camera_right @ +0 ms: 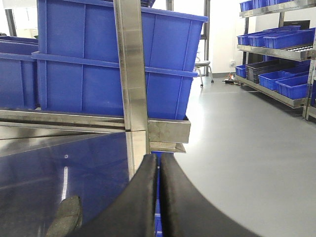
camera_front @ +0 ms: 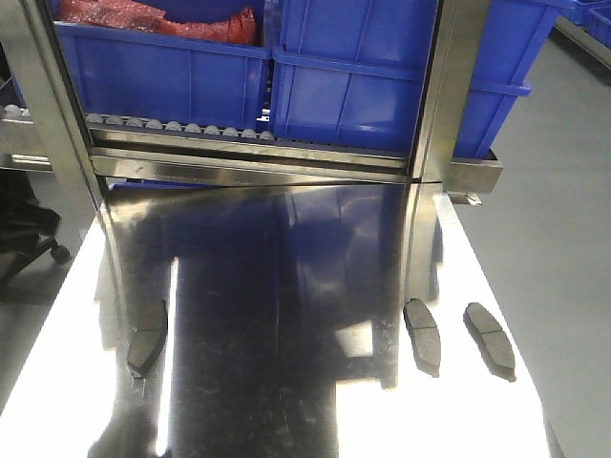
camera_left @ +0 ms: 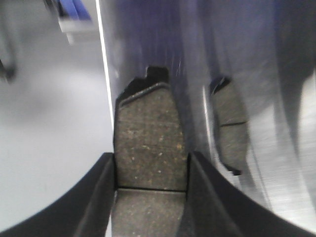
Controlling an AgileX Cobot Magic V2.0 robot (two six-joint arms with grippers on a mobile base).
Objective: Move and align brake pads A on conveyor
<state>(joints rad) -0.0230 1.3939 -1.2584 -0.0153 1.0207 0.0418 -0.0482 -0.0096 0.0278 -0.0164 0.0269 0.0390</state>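
A grey brake pad (camera_left: pixel 147 118) with a centre groove fills the gap between the two black fingers of my left gripper (camera_left: pixel 150 157), which is shut on it by its long sides. This pad sits over the left edge of the steel table (camera_left: pixel 163 39). A second pad (camera_left: pixel 229 123) lies on the steel just to its right. In the front view three pads lie on the table: one at the left (camera_front: pixel 148 339) and two at the right (camera_front: pixel 422 334) (camera_front: pixel 490 340). My right gripper (camera_right: pixel 159 157) is shut and empty, above a pad (camera_right: pixel 66 215). Only my left gripper shows in the front view.
Blue bins (camera_front: pixel 363 86) stand on a roller rack behind the table, one holding red material (camera_front: pixel 153 19). Steel uprights (camera_front: pixel 434 143) (camera_right: pixel 132 79) rise at the table's back. Grey floor (camera_right: pixel 247 163) lies to the right, with shelves of blue bins (camera_right: pixel 281 44) beyond.
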